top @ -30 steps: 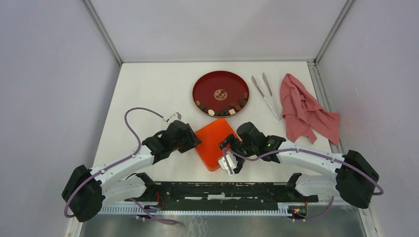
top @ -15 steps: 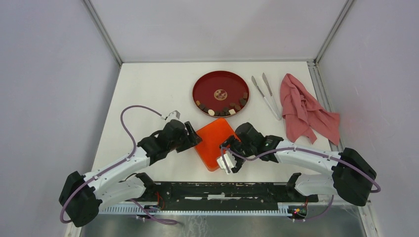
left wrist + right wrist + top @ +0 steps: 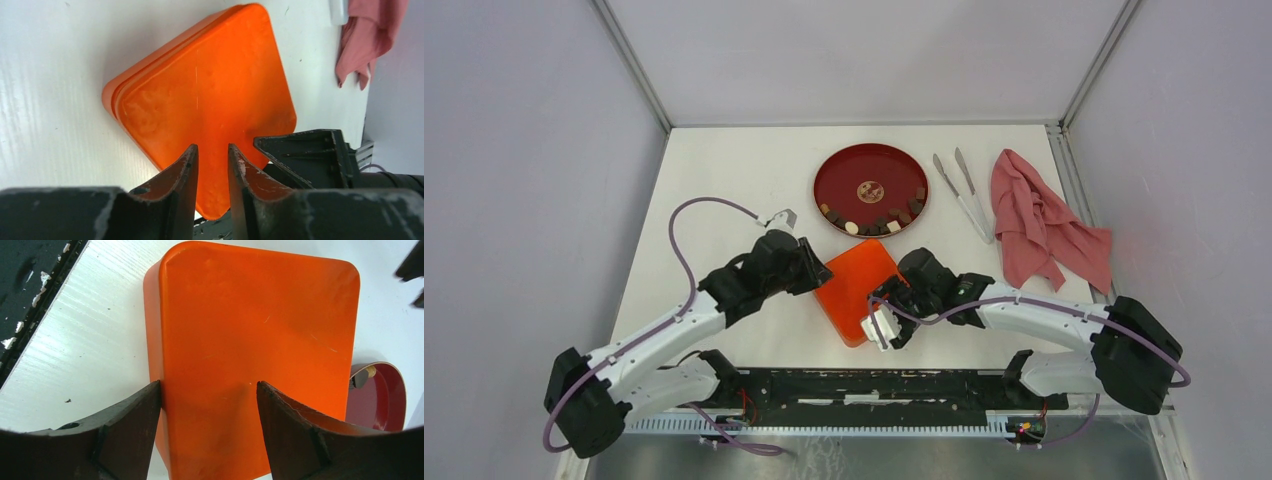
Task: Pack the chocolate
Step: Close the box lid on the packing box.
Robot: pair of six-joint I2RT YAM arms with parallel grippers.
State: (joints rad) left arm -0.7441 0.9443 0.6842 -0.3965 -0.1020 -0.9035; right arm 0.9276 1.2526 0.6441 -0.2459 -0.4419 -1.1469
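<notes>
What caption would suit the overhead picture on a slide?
Left gripper and right gripper flank a lidded orange box; chocolate waits on the red plate behind, tongs and pink cloth alongside.

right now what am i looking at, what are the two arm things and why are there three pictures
These are two robot arms bolted at the near edge of a white table. The wide picture comes from a camera fixed above and behind them, with the left arm on the left and the right arm on the right. The other two pictures come from a small camera on each wrist, so the dark prongs at the bottom are that arm's own fingers.

On the table lie a closed orange box, a red plate with small chocolate pieces along its near rim, metal tongs and a pink cloth.

Both grippers hang at the box, the left gripper with a narrow gap and the right gripper wide open. Neither seems to hold anything.
</notes>
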